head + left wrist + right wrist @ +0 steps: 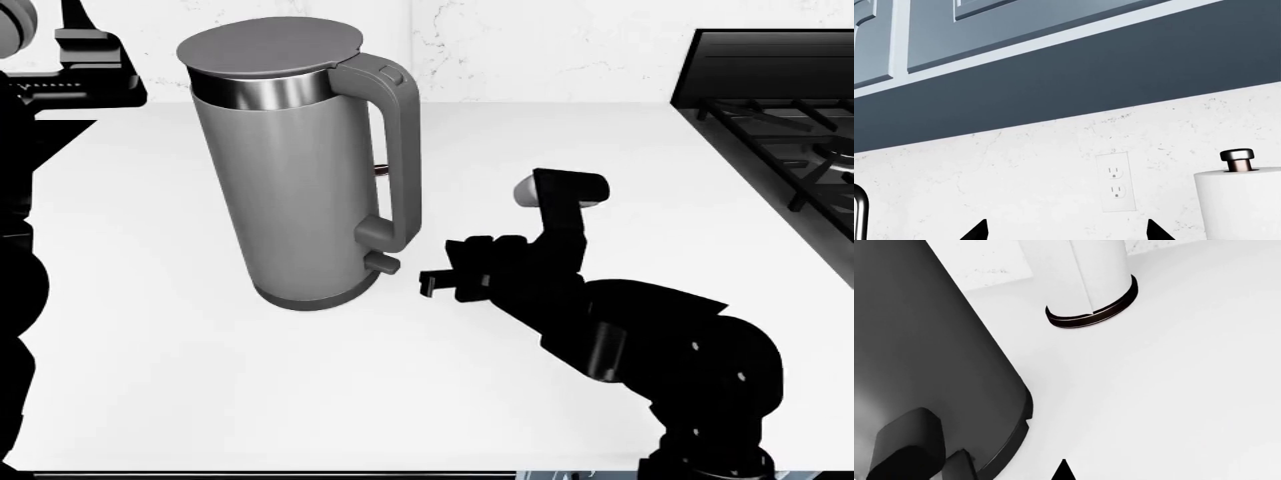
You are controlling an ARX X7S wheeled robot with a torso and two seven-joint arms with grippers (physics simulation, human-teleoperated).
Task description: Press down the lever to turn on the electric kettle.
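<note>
Head view: the electric kettle (pixel 287 170) stands upright on the white table (pixel 160 380), toward the rear left of the surface. Its body is a tall matte-grey cylinder, ringed near the top by a shiny steel band (pixel 260 93) and closed by a flat grey lid (pixel 274 45); a darker base ring (pixel 320 297) meets the table. A long grey loop handle (pixel 396 150) runs down the side facing the right arm. At the handle's lower end projects the lever (pixel 384 264), a small stubby dark-grey cylindrical nub pointing outward. A thin reddish-brown bar (pixel 383 169) shows in the gap between handle and body.

The right gripper (pixel 434 283) lies low over the table, just beside the lever and apart from it; its jaws hold nothing, and whether they are parted or closed cannot be told. A black stove grate (pixel 787 130) occupies the far right corner.

Right wrist view: the kettle's dark wall and base ring fill one side, with the handle's lower end close by; beyond stands a paper towel holder (pixel 1091 310) on a dark circular foot.

Left wrist view: the left gripper (pixel 1066 232) shows two black fingertips (pixel 977 232) set well apart, the jaws released and empty, facing a marbled wall with a wall outlet (pixel 1115 182), a paper towel roll (pixel 1241 205) and cabinets (pixel 987 45) above.
</note>
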